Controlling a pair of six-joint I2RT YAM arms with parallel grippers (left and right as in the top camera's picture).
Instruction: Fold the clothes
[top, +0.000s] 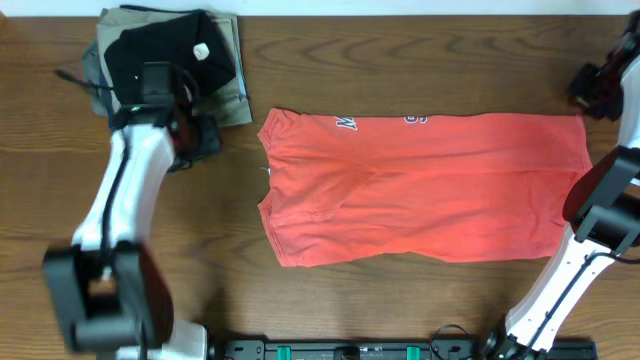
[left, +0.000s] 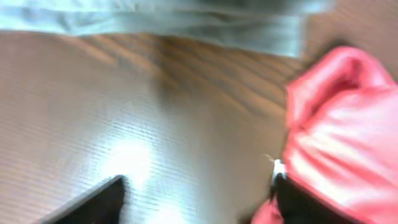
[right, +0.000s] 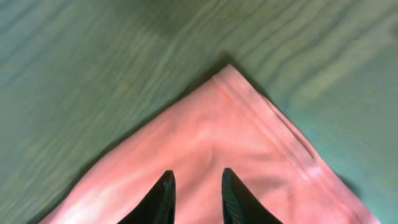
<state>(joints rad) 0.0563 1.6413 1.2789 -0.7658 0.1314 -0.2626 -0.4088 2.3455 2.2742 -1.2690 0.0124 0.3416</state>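
Observation:
The red-orange T-shirt (top: 420, 185) lies folded into a long band across the middle of the table, with bits of white lettering (top: 346, 122) at its far edge. My left gripper (top: 200, 138) is off the shirt's left end, between it and the pile. The blurred left wrist view shows that gripper (left: 199, 199) wide open over bare wood, its right finger (left: 311, 205) at the shirt's edge (left: 342, 137). My right gripper (right: 196, 186) hovers over a corner of the shirt (right: 230, 124), jaws slightly apart, nothing pinched between them.
A pile of folded garments sits at the far left, a black one with a white tag (top: 165, 50) on top of a khaki one (top: 235, 95). The right arm (top: 600, 210) stands along the shirt's right end. Bare wooden table (top: 420, 50) surrounds the shirt.

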